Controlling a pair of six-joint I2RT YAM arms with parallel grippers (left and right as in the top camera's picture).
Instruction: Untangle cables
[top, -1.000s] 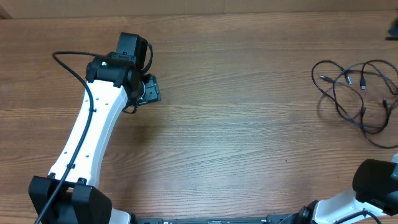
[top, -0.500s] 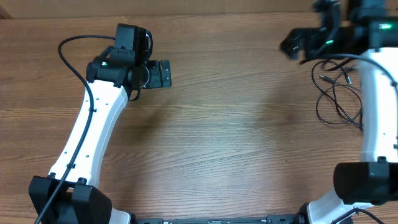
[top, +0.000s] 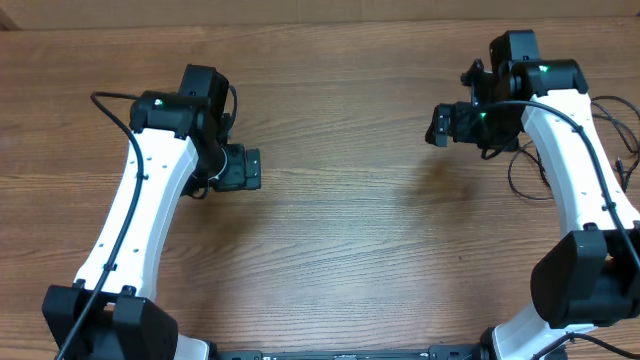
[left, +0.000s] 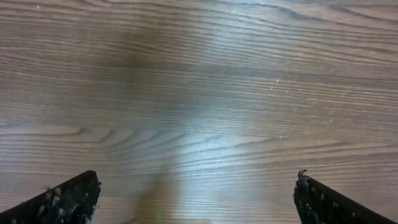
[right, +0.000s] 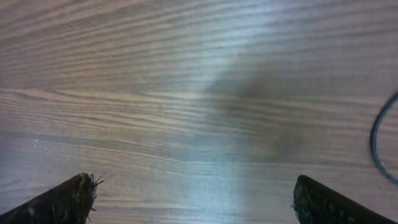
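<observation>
The left hand (top: 256, 168) and right hand (top: 433, 125) hang spread wide and empty over the brown wooden bench (top: 340, 250); the thin black cables with small plug ends (right: 373, 142) lie looped at the frame's right edge. Light and limp, they look best pinched near a plug

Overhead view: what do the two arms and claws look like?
The left arm and right arm have white shells, black joints and black bases. A black cable runs along each, and a green light glows near each wrist. The left claw and right claw are black too.
</observation>
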